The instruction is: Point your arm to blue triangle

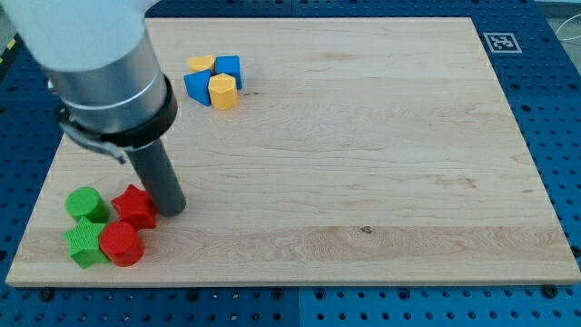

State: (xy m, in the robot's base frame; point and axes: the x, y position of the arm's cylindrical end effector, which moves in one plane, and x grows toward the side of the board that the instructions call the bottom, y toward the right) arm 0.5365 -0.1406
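Observation:
The blue triangle [196,86] lies near the view's top left, in a tight cluster with a yellow heart [201,64], a blue cube [228,67] and a yellow hexagon block [222,92]. My tip [172,210] rests on the board at the lower left, just right of a red star block [133,205]. The tip is well below the blue triangle, apart from it.
A green round block [86,203], a green star block [84,242] and a red round block [120,243] sit beside the red star at the bottom left. The wooden board [363,163] has a tag marker [498,42] at its top right corner.

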